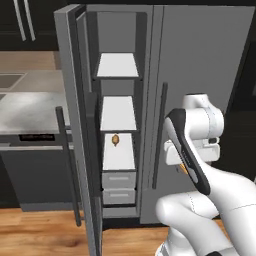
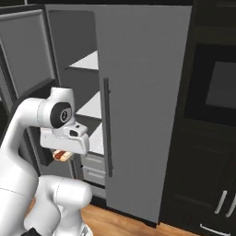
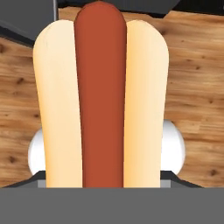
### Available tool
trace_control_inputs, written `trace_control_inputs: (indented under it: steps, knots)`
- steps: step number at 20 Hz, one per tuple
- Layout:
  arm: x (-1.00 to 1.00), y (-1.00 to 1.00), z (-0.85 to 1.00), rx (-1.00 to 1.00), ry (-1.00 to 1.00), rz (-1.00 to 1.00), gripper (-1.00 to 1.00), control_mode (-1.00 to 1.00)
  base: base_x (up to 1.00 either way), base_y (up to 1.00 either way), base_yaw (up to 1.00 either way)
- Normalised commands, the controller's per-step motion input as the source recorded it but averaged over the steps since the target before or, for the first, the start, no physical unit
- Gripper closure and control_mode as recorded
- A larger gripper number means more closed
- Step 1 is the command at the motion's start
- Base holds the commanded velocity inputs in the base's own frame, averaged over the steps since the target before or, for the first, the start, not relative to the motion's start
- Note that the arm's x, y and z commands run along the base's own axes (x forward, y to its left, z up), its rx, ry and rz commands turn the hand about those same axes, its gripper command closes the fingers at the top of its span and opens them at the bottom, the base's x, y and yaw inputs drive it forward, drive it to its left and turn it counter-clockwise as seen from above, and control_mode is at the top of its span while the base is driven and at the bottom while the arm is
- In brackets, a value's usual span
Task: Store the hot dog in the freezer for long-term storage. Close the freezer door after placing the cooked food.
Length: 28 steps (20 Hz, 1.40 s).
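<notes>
Flooring of warm knotty wood planks (image 1: pixel 35 232) runs under a tall grey two-door fridge set among black cabinets (image 2: pixel 207 184). A dark wall oven with a glass window (image 2: pixel 221 87) stands just right of the fridge; a pale grey stone counter (image 1: pixel 27 110) and a dark appliance with a bar handle (image 1: pixel 30 170) lie to its left.

Freezer, narrow left compartment (image 1: pixel 119 145): open, with white shelves above two pale grey drawers. A tiny orange-brown item (image 1: pixel 115 139) rests on the lowest shelf.

Freezer door, tall grey panel with a dark vertical bar handle (image 1: pixel 75 125): swung wide, seen edge-on. The plain grey right-hand door (image 2: pixel 143 106) is closed.

Writing: a thin dark strip with small pale marks sits at the counter edge, too blurred to read.

Hot dog, tan bun with a red sausage down its middle (image 3: pixel 100 100): held at the two-finger gripper (image 2: pixel 62 156) in front of the fridge, outside the freezer, above the floor. It hangs clear of all else, so the fingers' grasp is plain. The hand view shows the bun close up over wood; the right base view shows only its end under the white hand.
</notes>
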Motion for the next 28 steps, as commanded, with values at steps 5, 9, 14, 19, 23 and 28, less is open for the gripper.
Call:
trace_control_inputs:
  steps: [5, 9, 14, 19, 23, 28]
  knots:
    - [0.0, 0.0, 0.0, 0.0, 0.0, 0.0, 1.0, 1.0, 0.0, 0.25, 0.01]
    - [0.0, 0.0, 0.0, 0.0, 0.0, 0.0, 1.0, 1.0, 0.14, 0.33, 0.0]
    - [0.0, 0.0, 0.0, 0.0, 0.0, 0.0, 1.0, 1.0, 0.15, 0.35, 0.0]
    - [0.0, 0.0, 0.0, 0.0, 0.0, 0.0, 1.0, 1.0, 0.19, 0.29, 0.0]
    - [0.0, 0.0, 0.0, 0.0, 0.0, 0.0, 1.0, 1.0, 0.39, 0.19, 0.0]
    - [0.0, 0.0, 0.0, 0.0, 0.0, 0.0, 1.0, 1.0, 0.48, 0.06, 0.01]
